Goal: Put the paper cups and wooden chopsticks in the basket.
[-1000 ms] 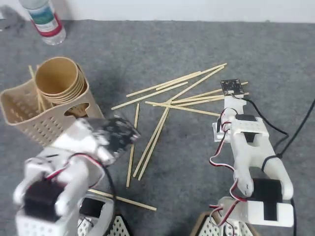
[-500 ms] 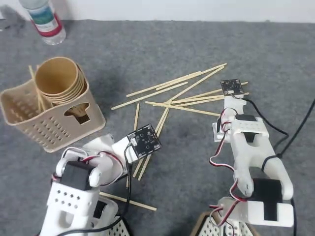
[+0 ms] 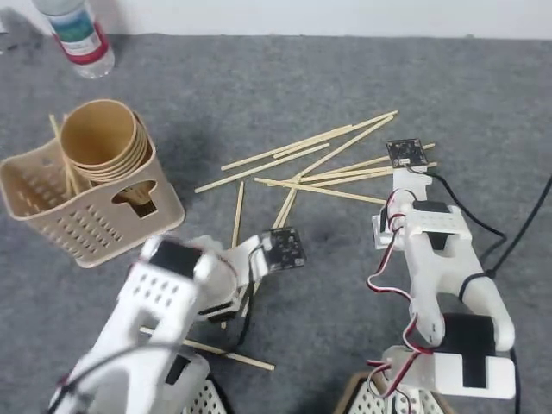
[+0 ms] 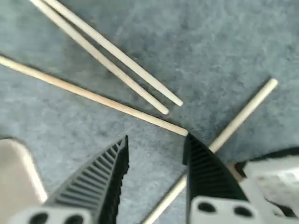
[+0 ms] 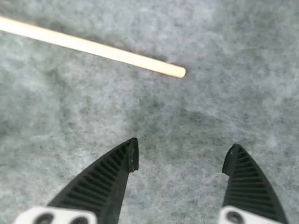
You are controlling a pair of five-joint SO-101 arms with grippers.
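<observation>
Chopsticks [image 3: 328, 191]: many lie loose in the middle of the gray mat [image 3: 483, 86]; a few stand in the basket [image 3: 95, 224].
Paper cups [image 3: 99, 134]: stacked inside the basket, near the mat's left edge.
Left claw [image 4: 155, 140]: partly open, holding nothing, low over loose sticks; one stick's end lies right by a finger tip.
Right claw [image 5: 184, 144]: wide open, holding nothing, over bare mat near one stick's end.
</observation>
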